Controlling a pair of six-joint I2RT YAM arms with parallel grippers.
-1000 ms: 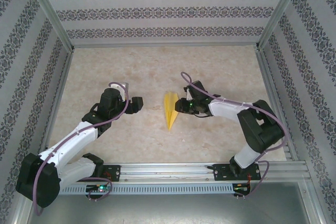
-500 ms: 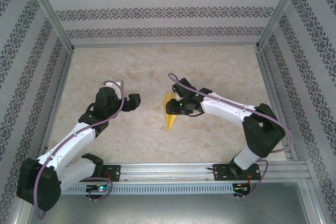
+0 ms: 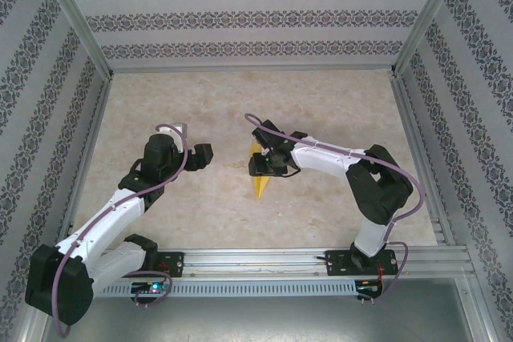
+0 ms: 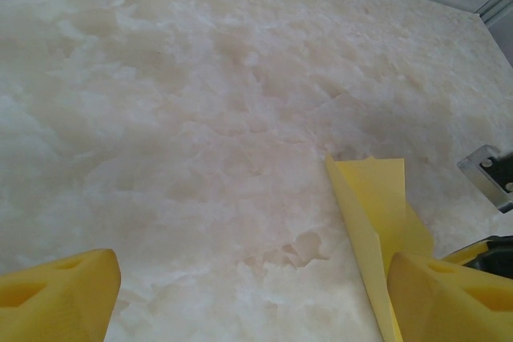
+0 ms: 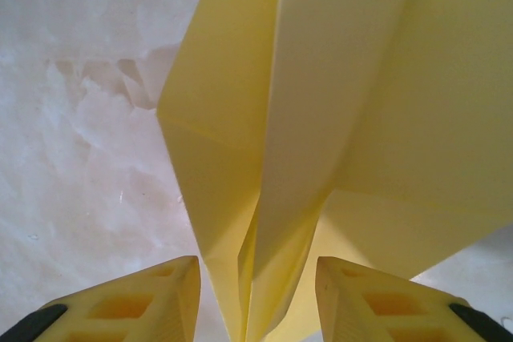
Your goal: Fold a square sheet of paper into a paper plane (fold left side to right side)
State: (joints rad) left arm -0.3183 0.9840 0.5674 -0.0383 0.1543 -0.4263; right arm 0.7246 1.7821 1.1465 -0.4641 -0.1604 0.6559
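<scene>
The pale marbled table (image 3: 240,102) takes up the floor of the scene, walled at the left, right and far sides by patterned panels (image 3: 256,14), with a metal rail (image 3: 256,262) along the near edge. The left arm (image 3: 112,214) reaches from its near-left base toward the middle. The right arm (image 3: 377,190) bends from its near-right base and leans left over the centre of the table.

The paper plane (image 3: 258,186) lies near the table's centre, under the right gripper. It is plain yellow paper folded into a narrow wedge, and its sharp tip points to the near side; its middle is hidden under the right gripper (image 3: 261,162). In the right wrist view the paper plane (image 5: 321,102) shows several flat layers meeting at a raised centre fold, with a slanted crease on its left flap. In the left wrist view the paper plane (image 4: 377,198) shows a squared far edge and one flap tilted up off the table.

The right gripper (image 5: 256,282) is partly open, its yellow fingers (image 5: 152,294) straddling the centre fold with table showing beside the left one, so it is not pinching the paper. The left gripper (image 3: 204,154) hovers just left of the plane, apart from it. Its jaws stand wide, table showing between its fingers (image 4: 60,294), and it holds nothing
</scene>
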